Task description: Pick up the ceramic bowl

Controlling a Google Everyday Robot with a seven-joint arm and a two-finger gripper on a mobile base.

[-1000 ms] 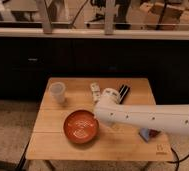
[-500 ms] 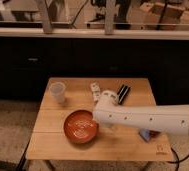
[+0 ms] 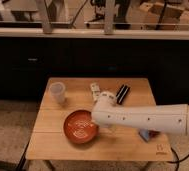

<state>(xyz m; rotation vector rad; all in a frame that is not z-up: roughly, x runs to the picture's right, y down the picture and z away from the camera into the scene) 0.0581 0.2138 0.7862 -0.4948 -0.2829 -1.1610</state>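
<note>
The ceramic bowl (image 3: 79,127) is wide, shallow and glossy orange-red with pale swirl marks inside. It sits on the wooden table (image 3: 53,145) near the front left. My white arm reaches in from the right, and its gripper (image 3: 99,118) is at the bowl's right rim, over its edge. The end of the arm hides where the gripper meets the rim.
A small translucent white cup (image 3: 57,92) stands at the back left of the table. A small white object (image 3: 94,89) and a black bar-shaped object (image 3: 122,93) lie at the back middle. A blue item (image 3: 147,135) peeks out under my arm at the right.
My arm has moved a little left and down, bringing the gripper closer over the bowl's right rim. The bowl and cup have not moved.
</note>
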